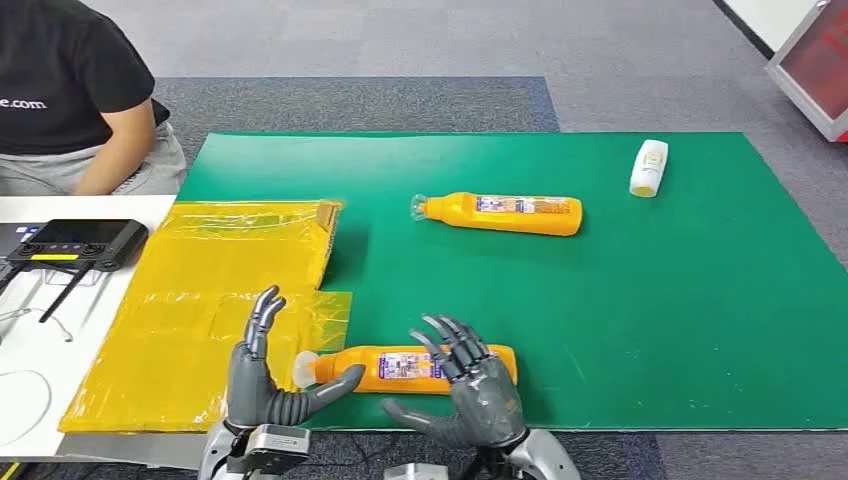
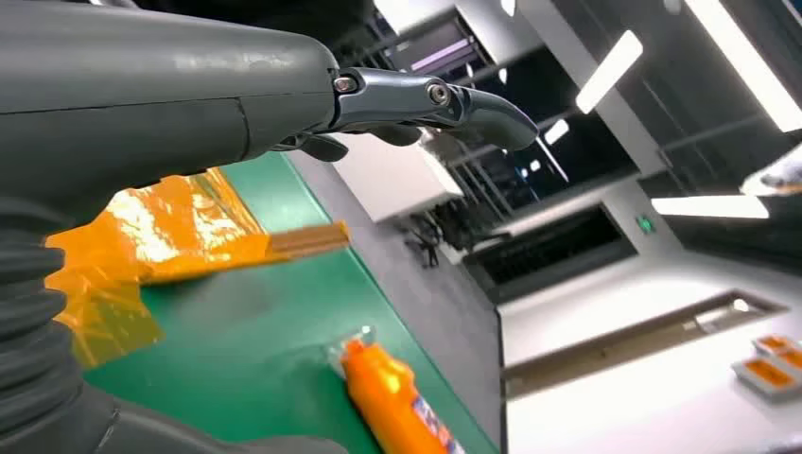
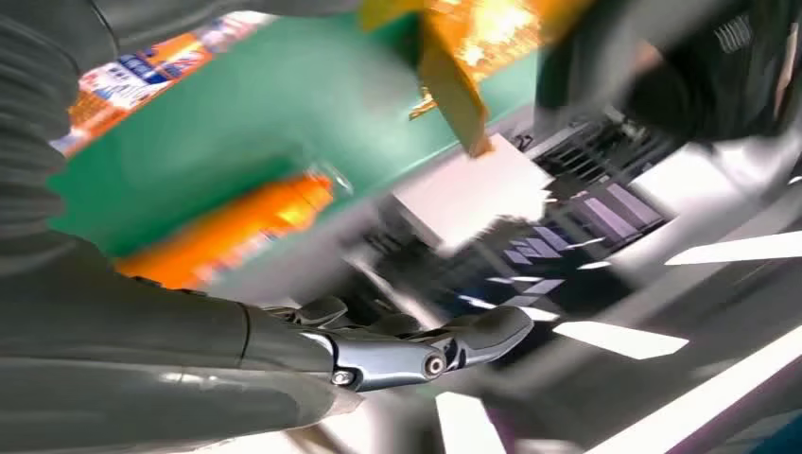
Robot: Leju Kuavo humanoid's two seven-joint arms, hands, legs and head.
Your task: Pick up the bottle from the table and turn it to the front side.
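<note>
An orange bottle (image 1: 400,368) with a white cap lies on its side at the green mat's (image 1: 650,300) near edge, label up; its label also shows in the right wrist view (image 3: 123,76). My left hand (image 1: 262,385) is beside its cap end, fingers raised and apart, thumb against the bottle's shoulder. My right hand (image 1: 478,385) hovers over the bottle's base end with fingers spread across it and grips nothing. Both wrist views show outstretched fingers (image 2: 454,104) (image 3: 444,345). A second orange bottle (image 1: 500,213) (image 2: 392,402) (image 3: 236,227) lies mid-mat.
A yellow plastic bag (image 1: 220,300) covers the mat's left side. A small white bottle (image 1: 649,167) lies at the far right. A person in black (image 1: 70,100) sits at the far left by a white table (image 1: 30,360) with a black controller (image 1: 75,243).
</note>
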